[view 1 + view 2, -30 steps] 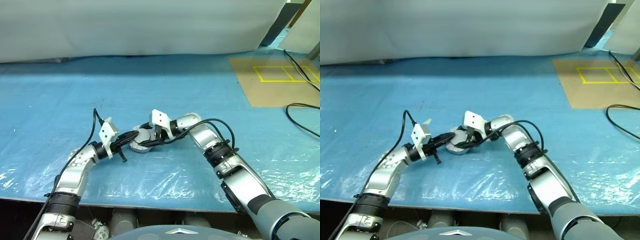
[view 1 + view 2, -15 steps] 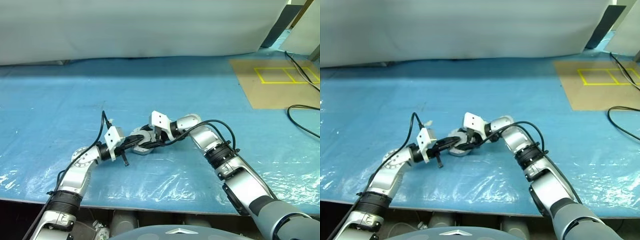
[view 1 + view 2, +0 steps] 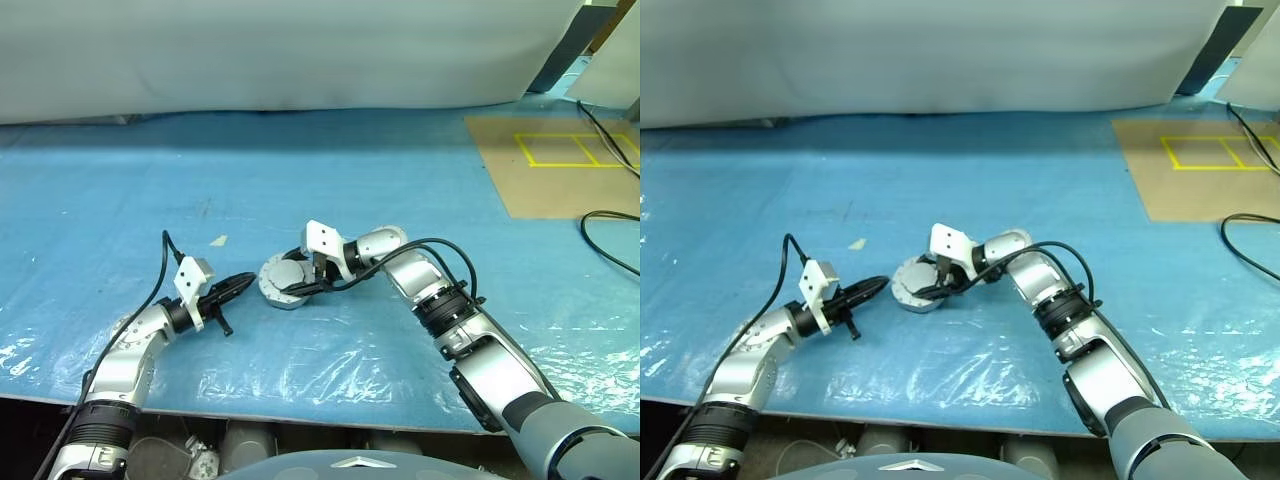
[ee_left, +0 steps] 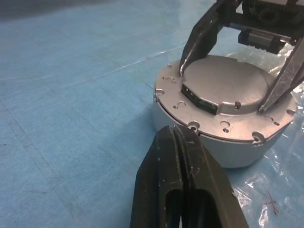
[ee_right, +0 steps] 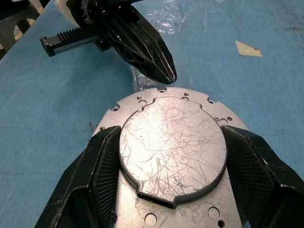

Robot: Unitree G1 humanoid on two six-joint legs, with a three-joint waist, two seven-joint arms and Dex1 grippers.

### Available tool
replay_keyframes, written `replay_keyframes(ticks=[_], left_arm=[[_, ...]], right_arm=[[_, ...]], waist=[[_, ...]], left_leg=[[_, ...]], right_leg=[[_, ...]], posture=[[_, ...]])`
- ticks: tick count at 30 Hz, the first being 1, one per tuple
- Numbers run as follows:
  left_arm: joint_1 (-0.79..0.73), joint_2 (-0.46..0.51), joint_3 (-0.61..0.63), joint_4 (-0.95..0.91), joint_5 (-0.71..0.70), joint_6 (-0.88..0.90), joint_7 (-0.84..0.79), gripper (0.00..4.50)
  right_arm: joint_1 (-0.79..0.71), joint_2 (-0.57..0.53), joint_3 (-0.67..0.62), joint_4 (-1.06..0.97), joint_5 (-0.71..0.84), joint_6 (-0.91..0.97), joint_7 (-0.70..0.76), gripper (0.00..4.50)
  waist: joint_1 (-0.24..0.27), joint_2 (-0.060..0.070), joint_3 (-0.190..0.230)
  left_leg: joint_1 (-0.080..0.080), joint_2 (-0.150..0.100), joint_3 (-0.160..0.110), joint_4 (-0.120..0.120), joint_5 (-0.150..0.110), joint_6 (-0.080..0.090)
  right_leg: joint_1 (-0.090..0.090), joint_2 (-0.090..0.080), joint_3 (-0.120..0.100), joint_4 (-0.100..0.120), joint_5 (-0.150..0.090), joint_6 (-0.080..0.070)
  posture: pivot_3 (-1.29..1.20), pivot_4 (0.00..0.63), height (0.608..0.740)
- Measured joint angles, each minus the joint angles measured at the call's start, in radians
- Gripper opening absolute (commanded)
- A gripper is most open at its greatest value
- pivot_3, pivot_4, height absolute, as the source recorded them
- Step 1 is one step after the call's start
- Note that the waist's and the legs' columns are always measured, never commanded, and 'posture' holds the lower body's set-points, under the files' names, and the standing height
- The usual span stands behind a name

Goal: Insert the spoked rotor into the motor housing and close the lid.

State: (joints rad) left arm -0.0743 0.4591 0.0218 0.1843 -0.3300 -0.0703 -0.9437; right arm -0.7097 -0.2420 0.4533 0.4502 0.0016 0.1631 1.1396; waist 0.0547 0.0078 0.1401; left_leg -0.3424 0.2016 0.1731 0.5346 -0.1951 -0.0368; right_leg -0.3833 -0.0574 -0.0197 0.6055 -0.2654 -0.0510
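Observation:
The motor housing (image 3: 283, 291) is a short silver cylinder on the blue sheet, with the lid (image 5: 173, 142) lying on top, plain pale grey face up. My right gripper (image 3: 300, 284) reaches in from the right, and its two fingers (image 5: 102, 171) press against either side of the lid's raised round centre. My left gripper (image 3: 243, 284) is shut and holds nothing. Its tip (image 4: 175, 130) points at the housing's wall (image 4: 190, 142) from the left, a short gap away. The spoked rotor is hidden.
A small scrap of pale tape (image 3: 218, 240) lies behind the left gripper. A brown board with yellow tape squares (image 3: 560, 148) and black cables (image 3: 610, 215) sit at the far right. Wrinkled clear plastic (image 3: 320, 365) covers the table's front edge.
My left gripper has drawn back to the left, away from the housing, still shut. The right gripper and the lid have stayed put.

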Motion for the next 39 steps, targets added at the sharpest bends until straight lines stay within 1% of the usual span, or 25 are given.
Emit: replay_keyframes(ticks=[7,12,17,25,35,37,39], left_arm=[[-0.013,-0.019,-0.006,0.006,0.02,0.0,0.014,0.06],[-0.036,-0.026,-0.001,0.006,0.003,0.003,0.009,0.06],[-0.055,-0.026,0.032,0.018,-0.026,0.015,0.007,0.06],[-0.06,-0.048,-0.023,0.017,-0.012,0.022,-0.026,0.06],[-0.065,-0.046,-0.036,0.032,0.03,-0.027,-0.029,0.06],[-0.066,-0.046,-0.038,0.037,0.036,-0.037,-0.029,0.0],[-0.067,-0.046,-0.043,0.039,0.038,-0.045,-0.03,0.0]], right_arm=[[-0.003,-0.003,-0.005,0.014,0.001,-0.01,0.002,2.96],[-0.003,-0.006,-0.007,0.014,0.001,-0.009,0.004,2.96],[-0.006,-0.006,-0.007,0.011,0.002,0.002,0.01,2.96],[-0.018,-0.006,-0.006,0.011,0.002,0.017,0.012,2.96],[-0.006,-0.007,-0.007,0.003,0.001,0.023,0.011,2.96],[-0.006,-0.009,-0.007,-0.002,0.001,0.03,0.011,3.72],[-0.006,-0.015,-0.01,-0.008,0.001,0.035,-0.001,4.32]], waist=[[0.004,0.0,0.0],[0.011,0.0,0.0],[0.011,-0.001,0.0],[0.013,-0.001,0.0],[0.013,-0.001,0.0],[0.014,-0.001,0.0],[0.016,-0.001,0.0]], left_leg=[[0.0,0.0,0.0,0.0,0.0,0.0],[0.0,0.0,0.0,0.0,0.0,0.0],[0.0,0.0,0.001,0.0,0.0,0.0],[0.0,0.001,0.0,0.0,0.0,0.0],[0.001,0.001,0.0,0.0,0.0,0.0],[0.001,0.001,0.0,0.0,0.0,0.0],[0.001,0.0,0.0,0.0,0.0,0.0]], right_leg=[[0.001,0.0,0.0,0.0,-0.002,0.004],[0.001,0.0,0.0,0.001,-0.001,0.002],[0.0,0.0,0.0,0.001,0.0,0.0],[0.0,0.0,0.0,0.001,0.0,0.001],[0.001,0.0,0.0,0.001,-0.001,0.003],[0.001,0.0,0.0,0.0,-0.001,0.003],[0.001,0.0,0.0,0.0,-0.001,0.001]], posture=[[0.0,0.15,0.74],[0.0,0.15,0.74],[0.0,0.15,0.74],[0.0,0.15,0.74],[0.0,0.15,0.74],[0.0,0.15,0.74],[0.0,0.15,0.74]])
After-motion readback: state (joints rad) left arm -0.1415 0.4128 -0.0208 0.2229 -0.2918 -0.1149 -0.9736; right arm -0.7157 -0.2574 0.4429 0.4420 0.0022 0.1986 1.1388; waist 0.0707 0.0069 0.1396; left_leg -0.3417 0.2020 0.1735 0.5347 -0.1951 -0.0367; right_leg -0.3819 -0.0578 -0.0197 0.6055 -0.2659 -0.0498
